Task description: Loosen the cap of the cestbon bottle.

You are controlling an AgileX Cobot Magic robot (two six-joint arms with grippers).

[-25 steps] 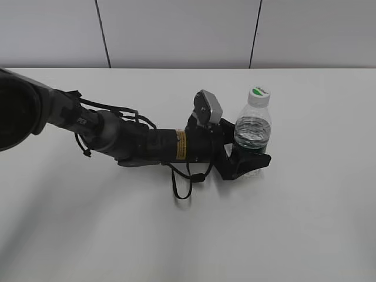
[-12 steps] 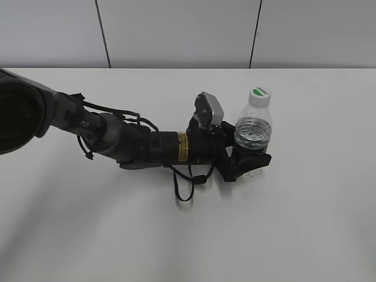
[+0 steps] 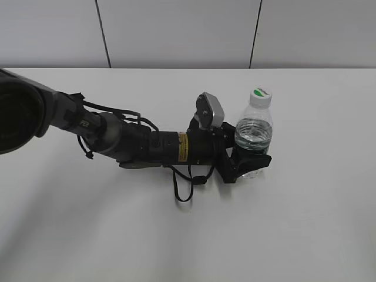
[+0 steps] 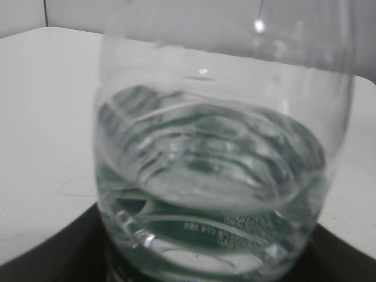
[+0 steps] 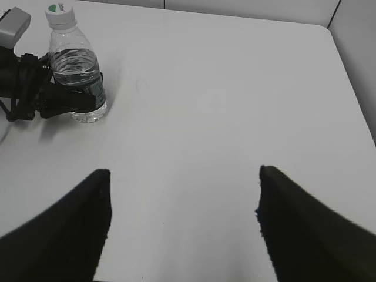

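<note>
White table [image 3: 305,235]; left jaws clamp cestbon bottle [image 3: 253,140].

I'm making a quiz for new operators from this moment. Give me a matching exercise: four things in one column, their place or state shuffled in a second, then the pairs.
1. cap
2. cestbon bottle
3. left gripper
4. right gripper

A. open, above bare table
B. upright, partly filled with water
C. shut around the bottle's lower part
D. on the bottle's neck, nothing touching it

Pairs: 1-D, 2-B, 3-C, 4-A

bright even light, blurred close bottle [image 4: 217,170]
</note>
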